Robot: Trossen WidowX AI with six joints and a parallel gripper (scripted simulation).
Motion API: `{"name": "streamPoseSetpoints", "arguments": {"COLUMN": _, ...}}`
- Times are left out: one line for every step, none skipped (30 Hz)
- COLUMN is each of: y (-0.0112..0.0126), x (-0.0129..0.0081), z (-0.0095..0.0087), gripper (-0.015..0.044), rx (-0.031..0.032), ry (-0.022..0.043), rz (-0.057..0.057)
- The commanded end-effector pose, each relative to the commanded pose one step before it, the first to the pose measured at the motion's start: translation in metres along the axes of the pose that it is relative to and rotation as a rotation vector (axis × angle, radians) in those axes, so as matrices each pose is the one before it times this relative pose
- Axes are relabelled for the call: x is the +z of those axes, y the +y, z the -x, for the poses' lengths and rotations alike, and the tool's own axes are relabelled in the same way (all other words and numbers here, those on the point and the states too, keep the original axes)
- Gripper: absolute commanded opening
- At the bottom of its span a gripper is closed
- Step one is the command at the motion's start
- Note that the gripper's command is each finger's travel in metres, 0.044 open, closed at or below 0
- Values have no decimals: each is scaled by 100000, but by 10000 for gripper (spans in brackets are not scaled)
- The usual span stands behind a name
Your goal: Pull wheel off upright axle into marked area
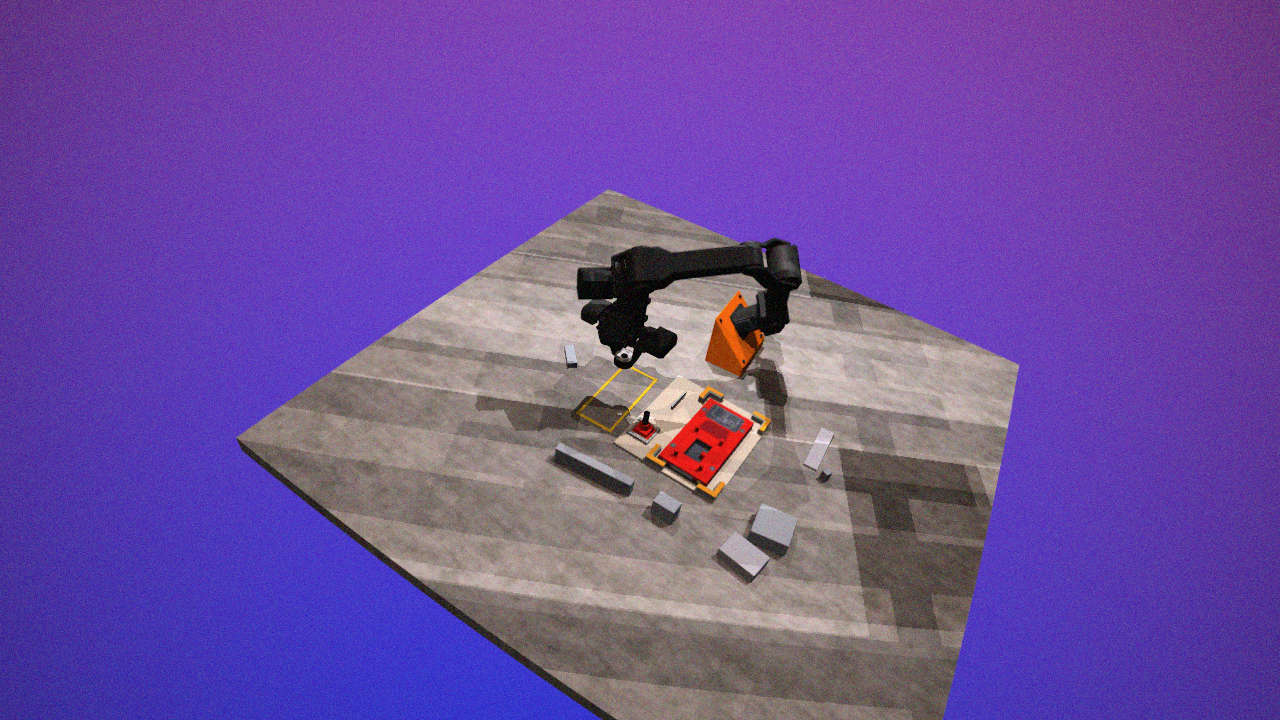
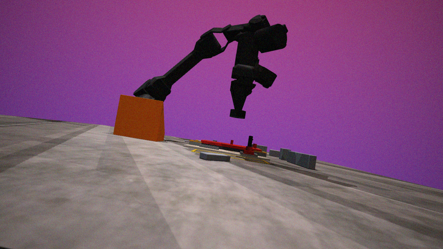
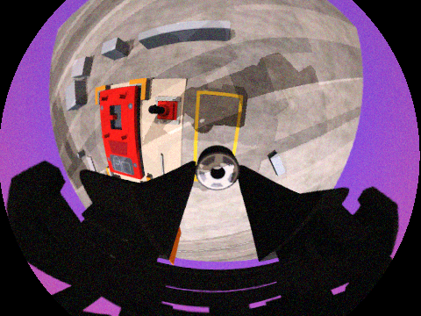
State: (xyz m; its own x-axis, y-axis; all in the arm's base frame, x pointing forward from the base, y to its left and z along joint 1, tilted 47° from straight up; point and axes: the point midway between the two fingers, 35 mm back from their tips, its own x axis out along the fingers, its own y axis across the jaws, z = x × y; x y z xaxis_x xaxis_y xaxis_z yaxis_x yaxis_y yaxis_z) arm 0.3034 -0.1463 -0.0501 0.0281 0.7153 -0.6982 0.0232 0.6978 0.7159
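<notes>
My gripper (image 1: 623, 359) (image 2: 237, 113) (image 3: 217, 168) is shut on the wheel (image 1: 622, 358) (image 2: 237, 114) (image 3: 217, 171), a small silvery disc with a dark hub hole. It holds the wheel high above the table, over the middle of the yellow marked area (image 1: 597, 425) (image 3: 199, 118) (image 2: 216, 151). The black upright axle (image 1: 645, 418) (image 2: 250, 140) (image 3: 156, 109) stands bare on its small red base on the beige board (image 1: 680, 390), to the side of the marked area.
A red plate (image 1: 705, 438) (image 3: 119, 123) with orange corner brackets lies on the beige board. Several grey blocks lie around, among them a long bar (image 1: 592, 468) (image 3: 184, 35) and a small block (image 1: 570, 355) (image 3: 276, 163). The orange arm base (image 1: 732, 336) (image 2: 139, 118) stands behind.
</notes>
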Motion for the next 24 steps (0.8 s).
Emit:
{"name": "streamPoseSetpoints", "arguments": {"y": -276, "x": -359, "z": -305, "gripper": 0, "rx": -215, "ry": 669, "rz": 749}}
{"name": "streamPoseSetpoints", "arguments": {"y": -1, "x": 5, "z": -178, "gripper": 0, "rx": 4, "ry": -3, "rz": 2}}
{"name": "streamPoseSetpoints", "arguments": {"y": -1, "x": 4, "z": -204, "gripper": 0, "rx": 5, "ry": -3, "rz": 3}}
{"name": "streamPoseSetpoints", "arguments": {"y": 0, "x": 3, "z": -240, "gripper": 0, "rx": 7, "ry": -4, "rz": 3}}
{"name": "streamPoseSetpoints", "arguments": {"y": 2, "x": 1, "z": -287, "gripper": 0, "rx": 10, "ry": -4, "rz": 4}}
{"name": "streamPoseSetpoints", "arguments": {"y": 4, "x": -2, "z": -342, "gripper": 0, "rx": 15, "ry": -4, "rz": 5}}
{"name": "streamPoseSetpoints", "arguments": {"y": 6, "x": -5, "z": -315, "gripper": 0, "rx": 16, "ry": -3, "rz": 5}}
{"name": "streamPoseSetpoints", "arguments": {"y": 5, "x": -4, "z": -194, "gripper": 0, "rx": 11, "ry": -2, "rz": 3}}
{"name": "streamPoseSetpoints", "arguments": {"y": 2, "x": -2, "z": -65, "gripper": 0, "rx": 4, "ry": -1, "rz": 1}}
{"name": "streamPoseSetpoints", "arguments": {"y": -7, "x": 14, "z": -110, "gripper": 0, "rx": -7, "ry": -4, "rz": -1}}
{"name": "streamPoseSetpoints", "arguments": {"y": -13, "x": 24, "z": -206, "gripper": 0, "rx": -12, "ry": -7, "rz": -2}}
{"name": "streamPoseSetpoints", "arguments": {"y": -17, "x": 34, "z": -304, "gripper": 0, "rx": -16, "ry": -9, "rz": -3}}
{"name": "streamPoseSetpoints", "arguments": {"y": -20, "x": 42, "z": -409, "gripper": 0, "rx": -18, "ry": -12, "rz": -3}}
{"name": "streamPoseSetpoints", "arguments": {"y": -21, "x": 46, "z": -518, "gripper": 0, "rx": -17, "ry": -14, "rz": -2}}
{"name": "streamPoseSetpoints", "arguments": {"y": -18, "x": 42, "z": -571, "gripper": 0, "rx": -11, "ry": -15, "rz": -1}}
{"name": "streamPoseSetpoints", "arguments": {"y": -12, "x": 34, "z": -604, "gripper": 0, "rx": -2, "ry": -14, "rz": 1}}
{"name": "streamPoseSetpoints", "arguments": {"y": -5, "x": 24, "z": -617, "gripper": 0, "rx": 8, "ry": -12, "rz": 3}}
{"name": "streamPoseSetpoints", "arguments": {"y": 2, "x": 13, "z": -620, "gripper": 0, "rx": 18, "ry": -10, "rz": 5}}
{"name": "streamPoseSetpoints", "arguments": {"y": 9, "x": 1, "z": -619, "gripper": 0, "rx": 28, "ry": -7, "rz": 7}}
{"name": "streamPoseSetpoints", "arguments": {"y": 15, "x": -10, "z": -617, "gripper": 0, "rx": 38, "ry": -5, "rz": 8}}
{"name": "streamPoseSetpoints", "arguments": {"y": 22, "x": -22, "z": -614, "gripper": 0, "rx": 49, "ry": -2, "rz": 10}}
{"name": "streamPoseSetpoints", "arguments": {"y": 28, "x": -34, "z": -611, "gripper": 0, "rx": 59, "ry": 1, "rz": 12}}
{"name": "streamPoseSetpoints", "arguments": {"y": 35, "x": -45, "z": -608, "gripper": 0, "rx": 69, "ry": 5, "rz": 13}}
{"name": "streamPoseSetpoints", "arguments": {"y": 41, "x": -57, "z": -601, "gripper": 0, "rx": 79, "ry": 8, "rz": 14}}
